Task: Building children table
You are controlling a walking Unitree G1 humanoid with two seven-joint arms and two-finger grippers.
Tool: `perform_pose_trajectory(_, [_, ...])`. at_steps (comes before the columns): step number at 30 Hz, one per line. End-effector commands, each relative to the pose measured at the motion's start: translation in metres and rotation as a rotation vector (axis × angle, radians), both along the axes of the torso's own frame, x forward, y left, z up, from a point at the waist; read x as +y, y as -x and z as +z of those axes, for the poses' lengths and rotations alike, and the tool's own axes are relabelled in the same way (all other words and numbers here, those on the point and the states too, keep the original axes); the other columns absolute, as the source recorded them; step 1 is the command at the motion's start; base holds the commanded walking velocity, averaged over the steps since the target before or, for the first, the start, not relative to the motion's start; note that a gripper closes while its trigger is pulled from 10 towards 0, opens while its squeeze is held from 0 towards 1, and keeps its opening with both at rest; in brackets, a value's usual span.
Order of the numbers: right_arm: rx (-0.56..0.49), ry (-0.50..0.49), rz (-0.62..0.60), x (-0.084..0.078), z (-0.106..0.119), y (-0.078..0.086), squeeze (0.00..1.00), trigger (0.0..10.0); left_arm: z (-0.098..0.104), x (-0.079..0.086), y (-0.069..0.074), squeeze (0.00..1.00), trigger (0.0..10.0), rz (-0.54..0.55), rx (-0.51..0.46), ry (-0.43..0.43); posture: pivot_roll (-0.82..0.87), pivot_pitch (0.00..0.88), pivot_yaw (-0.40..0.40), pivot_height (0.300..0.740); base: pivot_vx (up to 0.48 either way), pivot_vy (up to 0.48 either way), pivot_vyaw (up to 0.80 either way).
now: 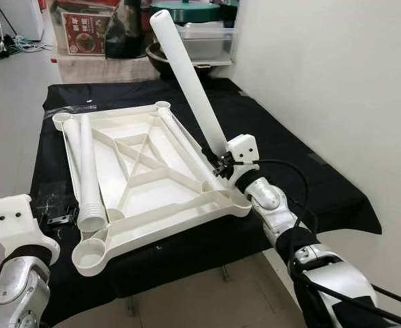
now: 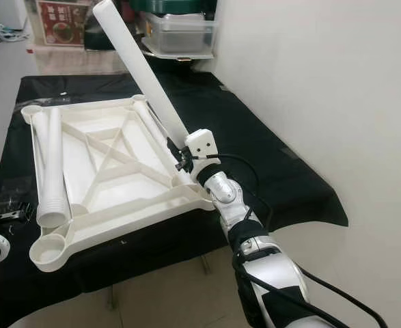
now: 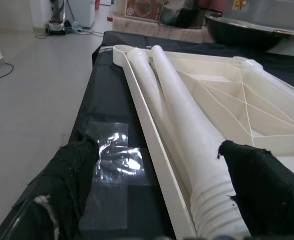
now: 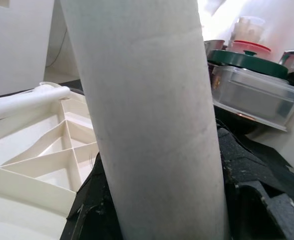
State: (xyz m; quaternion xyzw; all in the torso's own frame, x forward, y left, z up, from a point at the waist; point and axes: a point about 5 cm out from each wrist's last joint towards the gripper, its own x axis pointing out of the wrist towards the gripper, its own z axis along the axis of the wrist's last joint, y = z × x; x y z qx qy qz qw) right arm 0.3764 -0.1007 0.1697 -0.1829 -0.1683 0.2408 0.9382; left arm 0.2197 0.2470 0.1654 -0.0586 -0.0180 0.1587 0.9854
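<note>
Right fingers around tilted table leg

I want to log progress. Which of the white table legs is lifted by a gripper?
The leg tilted up over the tabletop's right edge, held by the right gripper. The other legs lie flat along the upturned tabletop.
</note>
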Motion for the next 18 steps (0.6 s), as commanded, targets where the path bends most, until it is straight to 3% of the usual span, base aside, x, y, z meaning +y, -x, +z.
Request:
perform_pose_trajectory(1, [0.096,0.026,-0.039,-0.008,-0.028,0.006,0.00,10.0,-0.002,-0.005,0.000,0.00,10.0,-0.006,0.003,0.005,0.19,0.000,-0.127,0.740,0.000,0.000,0.00])
perform_pose_trajectory(8, [-0.006,0.121,-0.135,-0.023,-0.018,0.002,0.00,10.0,-0.001,-0.002,-0.001,0.00,10.0,-0.006,0.002,0.002,0.18,0.000,-0.125,0.740,0.000,0.000,0.00])
perform_pose_trajectory(18, [0.017,0.106,-0.173,-0.037,-0.016,-0.001,0.00,10.0,-0.003,-0.003,0.000,0.00,10.0,-0.004,0.005,0.005,0.18,0.000,-0.123,0.740,0.000,0.000,0.00])
